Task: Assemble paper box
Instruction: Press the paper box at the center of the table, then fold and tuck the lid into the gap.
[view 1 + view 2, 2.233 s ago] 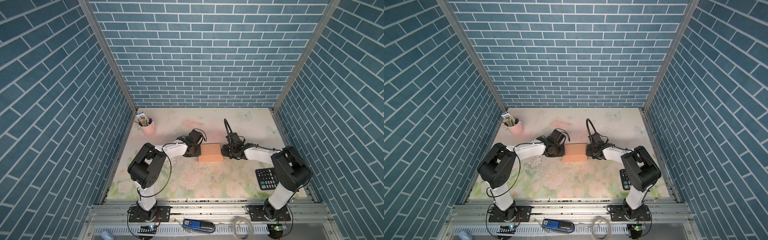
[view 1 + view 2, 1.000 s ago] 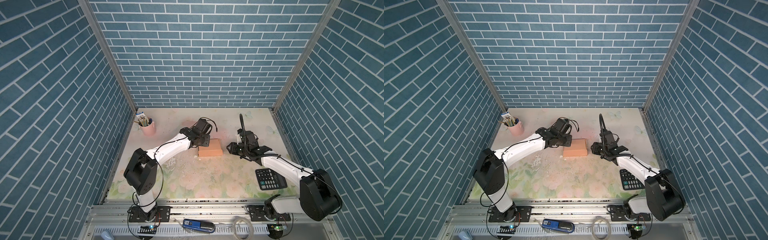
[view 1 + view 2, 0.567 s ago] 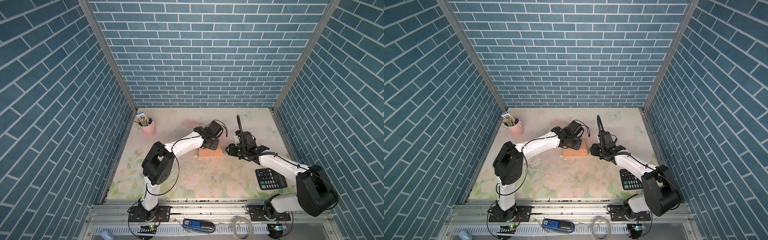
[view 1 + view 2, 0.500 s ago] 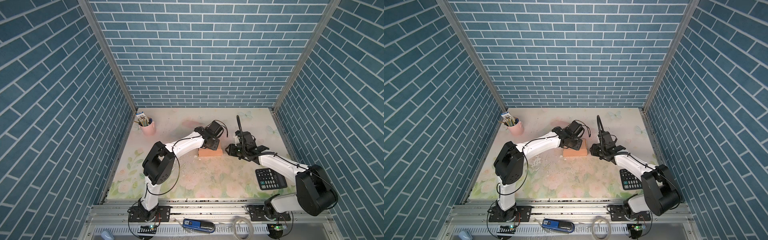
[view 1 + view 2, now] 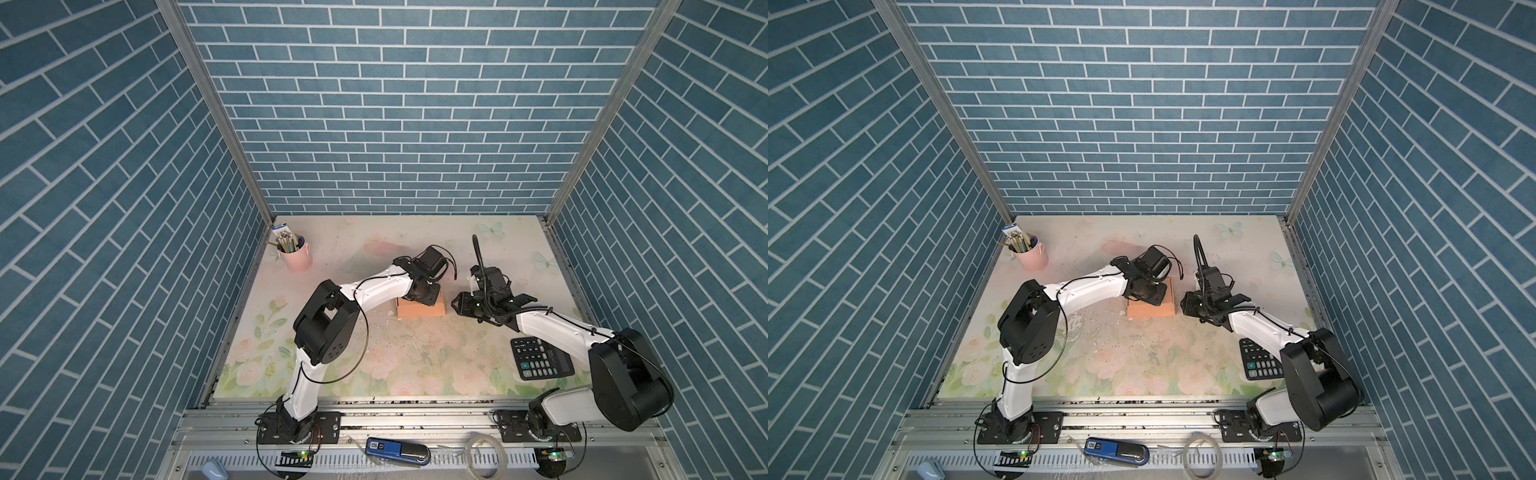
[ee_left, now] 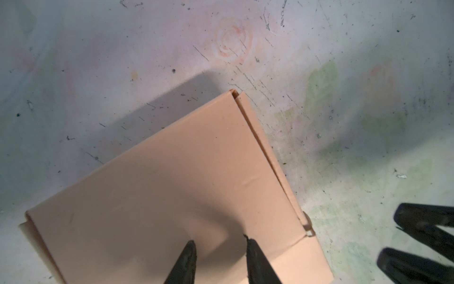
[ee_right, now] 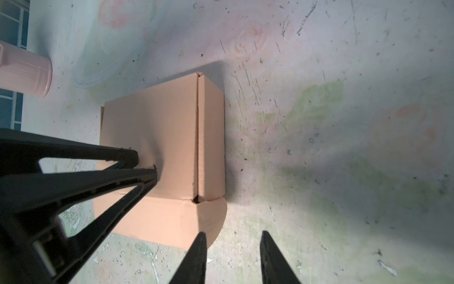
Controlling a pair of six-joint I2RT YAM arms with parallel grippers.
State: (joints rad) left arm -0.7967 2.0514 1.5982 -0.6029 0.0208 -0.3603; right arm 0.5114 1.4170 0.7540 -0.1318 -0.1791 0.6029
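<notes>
The paper box [image 5: 419, 311] [image 5: 1148, 311] is a folded peach-orange carton lying closed on the floral mat in both top views. My left gripper [image 5: 428, 297] [image 5: 1154, 297] reaches over it from the left. Its jaws are slightly open and both tips rest on the lid [image 6: 172, 184], with nothing between them [image 6: 219, 242]. My right gripper [image 5: 457, 305] [image 5: 1185, 309] stands open just right of the box. In the right wrist view its tips [image 7: 233, 236] hover over the mat beside a rounded flap [image 7: 211, 216] sticking out at the box's corner [image 7: 159, 123].
A pink cup of pens [image 5: 297, 257] [image 5: 1030, 255] stands at the back left. A black calculator [image 5: 540, 363] [image 5: 1262, 363] lies at the front right beside the right arm. Blue brick walls close in three sides.
My left gripper has swung from the box's left side over onto its lid. The right gripper has risen a little at the box's right side. The box has barely moved.
</notes>
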